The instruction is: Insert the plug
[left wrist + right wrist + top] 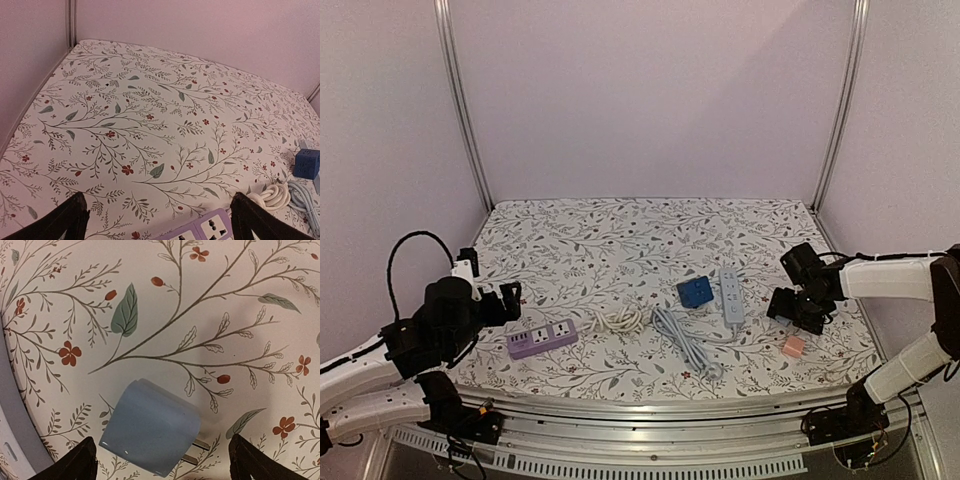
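Observation:
A pale blue two-prong plug (150, 427) lies flat on the floral cloth, prongs pointing right. My right gripper (167, 467) is open just above it, one finger on each side, not touching. In the top view that gripper (788, 306) hides part of the plug. A purple power strip (541, 339) lies front left, and its sockets show in the left wrist view (212, 230). My left gripper (508, 303) is open and empty, just left of the strip's near end; in its own view (160, 227) the strip lies between the fingertips (72, 220).
A grey-white power strip (731, 294) with its cable (685, 345) lies centre right, and a blue cube socket (695, 292) sits beside it. A white coiled cable (618, 320) lies next to the purple strip. A small pink block (793, 346) lies near the right gripper.

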You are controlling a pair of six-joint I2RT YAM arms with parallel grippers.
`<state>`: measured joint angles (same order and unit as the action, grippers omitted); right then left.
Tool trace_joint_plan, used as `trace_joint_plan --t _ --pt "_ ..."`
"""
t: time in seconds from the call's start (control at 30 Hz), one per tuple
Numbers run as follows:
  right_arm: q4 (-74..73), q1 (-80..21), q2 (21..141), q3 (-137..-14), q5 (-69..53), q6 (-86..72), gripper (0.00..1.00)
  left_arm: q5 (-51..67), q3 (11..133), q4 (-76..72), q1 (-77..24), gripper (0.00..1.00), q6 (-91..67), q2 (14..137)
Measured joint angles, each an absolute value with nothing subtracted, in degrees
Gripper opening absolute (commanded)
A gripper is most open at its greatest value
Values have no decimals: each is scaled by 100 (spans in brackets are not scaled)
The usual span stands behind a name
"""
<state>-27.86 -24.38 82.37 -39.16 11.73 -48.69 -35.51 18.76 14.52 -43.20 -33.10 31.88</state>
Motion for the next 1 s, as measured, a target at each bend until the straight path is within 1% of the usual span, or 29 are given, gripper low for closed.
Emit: trace_joint_plan --t 0.07,0.17,0.37,0.63,0.73,0.87,1.0 --pt "-2777 -2438 8237 -3916 1192 -4862 80 -3566 1876 1455 -4335 99 -3312 3188" --pt "-2757 -2438 8237 -3916 1199 -4858 75 -3603 1876 1463 -4364 99 -3312 3188" --pt "-2729 -2438 8355 -3983 1192 -4842 72 -3675 1876 1487 -4390 100 -3328 3188" --pt "-2665 -2438 8517 -4016 1208 -4836 71 -3717 1876 1494 -4429 100 -3330 3188" --pt "-2652 -2438 8569 -4058 1234 -4825 64 -3734 1876 1494 -4438 100 -3330 3188" --pt "-2626 -2438 8593 -4077 1253 -4797 58 -3778 1876 1494 -4449 100 -3330 3188" --pt "-2604 -2438 8595 -4077 1256 -4777 56 -3800 1876 1496 -4462 100 -3330 3188"
